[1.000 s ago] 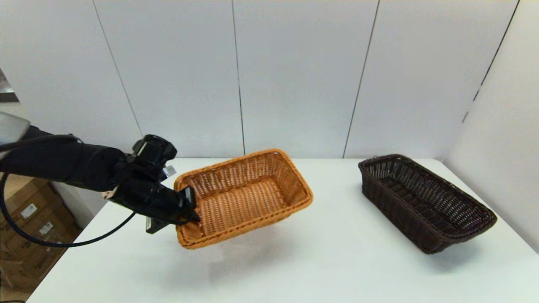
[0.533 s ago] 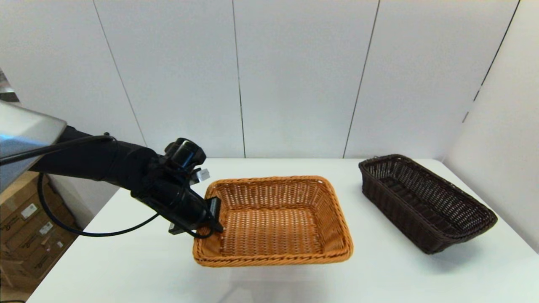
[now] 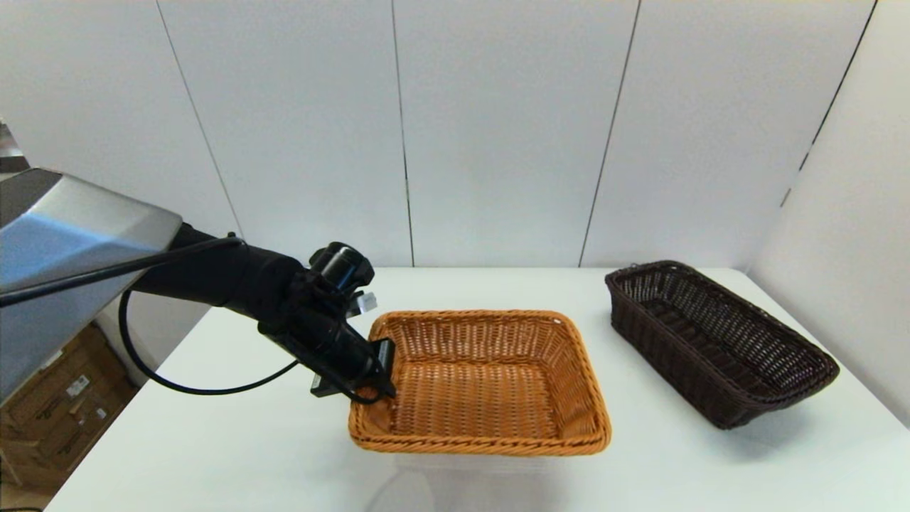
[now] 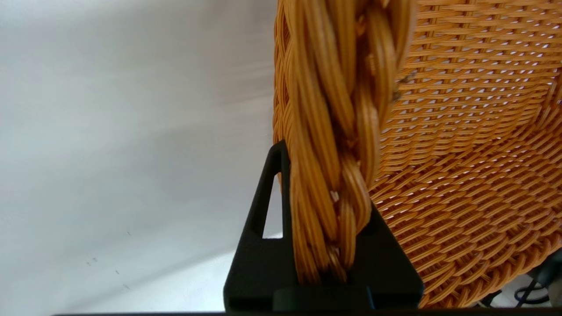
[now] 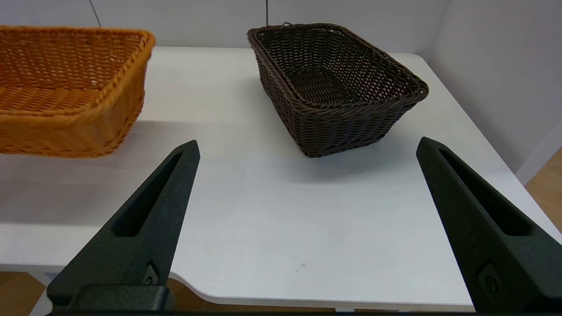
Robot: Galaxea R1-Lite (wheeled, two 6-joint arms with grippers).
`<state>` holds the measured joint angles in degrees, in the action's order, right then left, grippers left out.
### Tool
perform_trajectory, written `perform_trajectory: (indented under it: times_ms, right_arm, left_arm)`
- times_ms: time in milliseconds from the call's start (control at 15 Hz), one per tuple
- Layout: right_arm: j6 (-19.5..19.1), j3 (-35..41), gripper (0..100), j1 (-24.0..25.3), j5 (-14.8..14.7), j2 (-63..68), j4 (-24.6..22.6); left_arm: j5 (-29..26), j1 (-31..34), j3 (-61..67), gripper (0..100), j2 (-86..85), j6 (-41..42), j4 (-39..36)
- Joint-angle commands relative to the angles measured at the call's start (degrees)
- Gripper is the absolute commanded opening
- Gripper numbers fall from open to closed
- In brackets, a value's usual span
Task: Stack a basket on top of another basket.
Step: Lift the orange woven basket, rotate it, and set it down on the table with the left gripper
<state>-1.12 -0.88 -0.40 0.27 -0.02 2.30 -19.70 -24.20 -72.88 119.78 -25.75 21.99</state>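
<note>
Orange wicker is what's being carried, so the pictures run opposite to the task wording: the tan basket is lifted off the table by its left short rim, clamped in the left gripper. From the head view it's held roughly level, shadow underneath, with the dark basket sitting well apart at the table's right, turned at an angle.

Left wrist view: the braided rim is pinched between the two black fingers, closed on it with the weave filling the gap. Only one end is gripped, so sag at the far end should be expected, and the carry is probably best kept slow.

Right wrist view: the right gripper is held high above the table, fingers spread wide, nothing between them. Both baskets are seen from here, tan one floating clear of the tabletop.

To do this step well, the tan basket should be kept about as it's turned now while it's lowered, then let down flat on the open table, apart from the dark one, before release.
</note>
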Motion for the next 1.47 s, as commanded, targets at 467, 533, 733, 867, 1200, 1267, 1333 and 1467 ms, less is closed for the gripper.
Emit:
perform_trajectory:
  times_ms: [467, 533, 733, 867, 1200, 1267, 1333, 1467]
  right_arm:
    - [0.1, 0.0, 100, 0.1, -0.1, 0.0, 0.0]
    - [0.1, 0.0, 100, 0.0, -0.1, 0.0, 0.0]
    - [0.1, 0.0, 100, 0.1, -0.2, 0.0, 0.0]
    - [0.1, 0.0, 100, 0.0, -0.2, 0.0, 0.1]
    - [0.1, 0.0, 100, 0.1, -0.3, 0.0, 0.1]
    - [0.1, 0.0, 100, 0.1, -0.3, 0.0, 0.1]
    - [0.1, 0.0, 100, 0.0, -0.3, 0.0, 0.0]
    - [0.1, 0.0, 100, 0.1, -0.3, 0.0, 0.1]
  left_arm:
    - [0.0, 0.3, -0.1, 0, 2.9, -1.1, 0.2]
    - [0.0, 0.3, -0.1, 0, 3.2, -1.5, 0.0]
    - [0.1, 0.4, -0.2, 0, 3.3, -1.9, -0.1]
    - [0.2, 0.4, -0.2, 0, 3.4, -2.1, -0.1]
    - [2.5, 0.5, -0.3, 0, 4.8, -4.0, -0.4]
    - [2.6, 0.5, -0.3, 0, 4.5, -4.0, -0.4]
    - [2.6, 0.5, -0.4, 0, 4.5, -4.1, -0.3]
    - [2.5, 0.4, -0.8, 100, 4.5, -4.5, -0.2]
